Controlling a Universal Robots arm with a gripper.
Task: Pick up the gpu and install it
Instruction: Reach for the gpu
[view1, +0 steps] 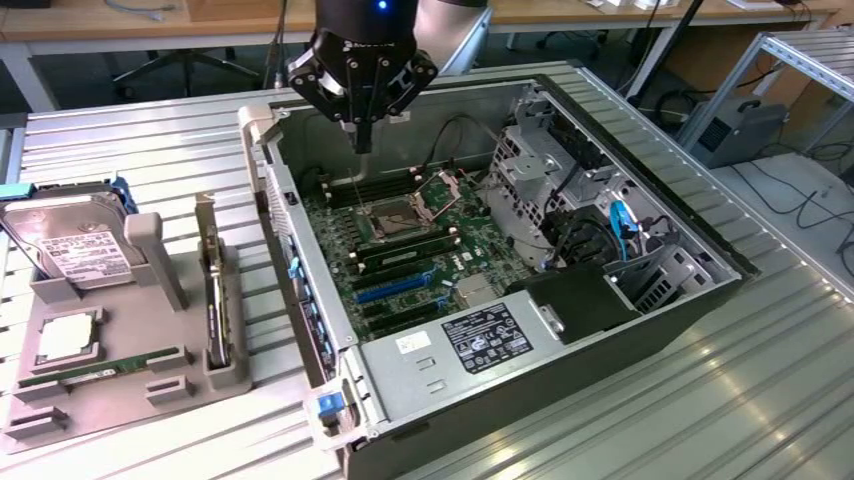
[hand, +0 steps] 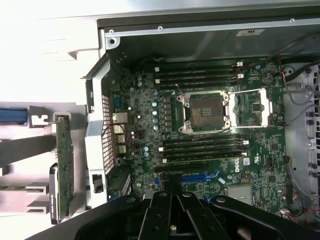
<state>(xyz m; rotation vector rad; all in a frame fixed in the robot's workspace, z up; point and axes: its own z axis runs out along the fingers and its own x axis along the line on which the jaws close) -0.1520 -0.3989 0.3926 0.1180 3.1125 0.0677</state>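
A ribbed silver metal table (view1: 147, 150) fills the exterior view from the upper left to the lower right. An open black computer case (view1: 587, 360) lies on its side directly on it, across the middle of the frame. Just beside the case, at the lower left, sits a grey parts holder (view1: 134, 395).

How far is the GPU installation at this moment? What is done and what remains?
Nothing looks done yet. The gpu stands upright in the gray holder beside the open case, not picked up. The gripper hangs over the motherboard, carrying no card. The blue slot is bare, so picking up and installing are both left.
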